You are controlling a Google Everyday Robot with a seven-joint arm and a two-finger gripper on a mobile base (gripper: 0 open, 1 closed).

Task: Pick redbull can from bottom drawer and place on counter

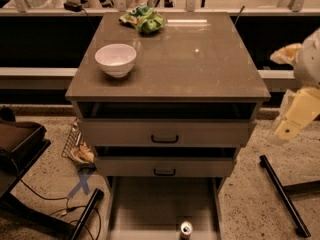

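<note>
The can (186,229) stands upright in the bottom drawer (150,204), close to its front edge at the very bottom of the view and right of centre, with bare drawer floor behind it. It is slim and tall, so I judge that a glancing touch from one side would tip it, and it could then roll across the flat floor or up against the low side walls. The drawer front just above (164,172) overhangs the back of the tray, so the open way in looks to be from above and in front. An approach from the rear would risk striking that front or the upper drawer (165,139). The gripper (292,121) hangs well to the right of the cabinet, above worktop height and far from the can. It is open. Coming across, it must clear the cabinet's right corner and the overhanging rim of the worktop (200,69). A black bar (280,194) lies on the floor on that side. On the worktop, a white bowl (115,59) sits front left and a green packet (142,20) lies at the back. The right half is bare, which gives ample room to set the can down away from the edges.
</note>
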